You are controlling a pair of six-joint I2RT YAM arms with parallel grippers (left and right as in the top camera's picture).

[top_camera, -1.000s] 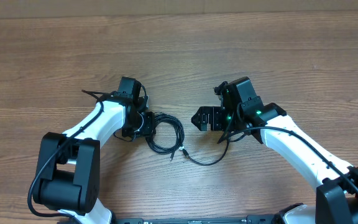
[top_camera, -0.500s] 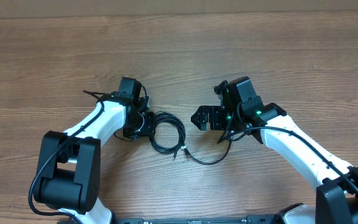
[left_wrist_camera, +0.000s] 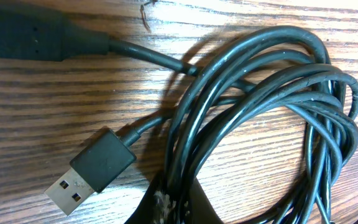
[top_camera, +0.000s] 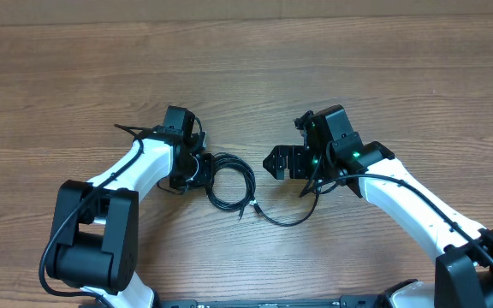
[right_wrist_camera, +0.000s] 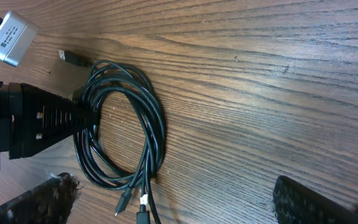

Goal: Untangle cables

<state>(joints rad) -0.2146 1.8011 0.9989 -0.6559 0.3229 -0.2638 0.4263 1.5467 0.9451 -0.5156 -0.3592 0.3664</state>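
The cables (top_camera: 249, 181) lie as one loose black coil on the wooden table between my two arms. A tail (top_camera: 281, 221) runs off toward the right arm. My left gripper (top_camera: 202, 168) is shut on the coil's left side. In the left wrist view its fingers (left_wrist_camera: 179, 205) pinch several strands (left_wrist_camera: 253, 93), and a USB plug (left_wrist_camera: 82, 177) lies loose beside them. My right gripper (top_camera: 274, 162) stands open just right of the coil, holding nothing. In the right wrist view the coil (right_wrist_camera: 151, 118) lies ahead of my open right gripper (right_wrist_camera: 173, 186), with two small plug ends (right_wrist_camera: 123, 202) near it.
The left arm's black fingers (right_wrist_camera: 48, 115) and grey camera box (right_wrist_camera: 8, 37) reach into the right wrist view from the left. A thick black plug housing (left_wrist_camera: 23, 37) lies at the top left of the left wrist view. The wooden table (top_camera: 358, 68) stretches all round.
My left gripper has closed onto the coil's left side, and the coil has shifted slightly. The right arm has not moved.
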